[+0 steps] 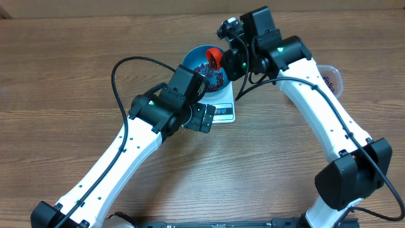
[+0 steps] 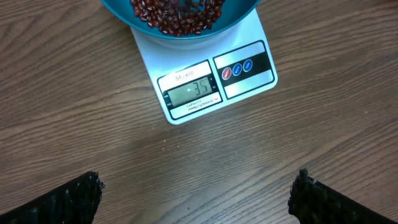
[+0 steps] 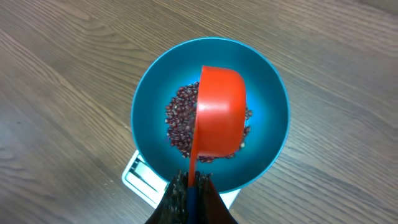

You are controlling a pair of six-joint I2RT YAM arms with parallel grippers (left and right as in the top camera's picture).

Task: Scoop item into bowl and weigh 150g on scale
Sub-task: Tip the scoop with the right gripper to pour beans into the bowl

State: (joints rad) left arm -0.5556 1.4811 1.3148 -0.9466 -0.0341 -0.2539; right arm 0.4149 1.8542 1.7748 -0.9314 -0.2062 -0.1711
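The blue bowl (image 1: 192, 61) stands on the white scale (image 1: 223, 113), with dark red-brown beans (image 1: 214, 78) on its bottom. My right gripper (image 1: 230, 62) is shut on the handle of the red scoop (image 1: 214, 57). In the right wrist view the scoop (image 3: 219, 102) is turned over above the beans (image 3: 179, 121) inside the bowl (image 3: 270, 87), and the right gripper (image 3: 191, 184) pinches its handle. My left gripper (image 2: 198, 186) hangs open and empty over bare wood in front of the scale (image 2: 245, 93). The scale's display (image 2: 191, 92) shows blurred digits.
A clear plastic tub (image 1: 330, 79) holding more beans sits at the right, partly behind the right arm. Black cables loop over both arms. Wooden tabletop (image 2: 74, 112) surrounds the scale.
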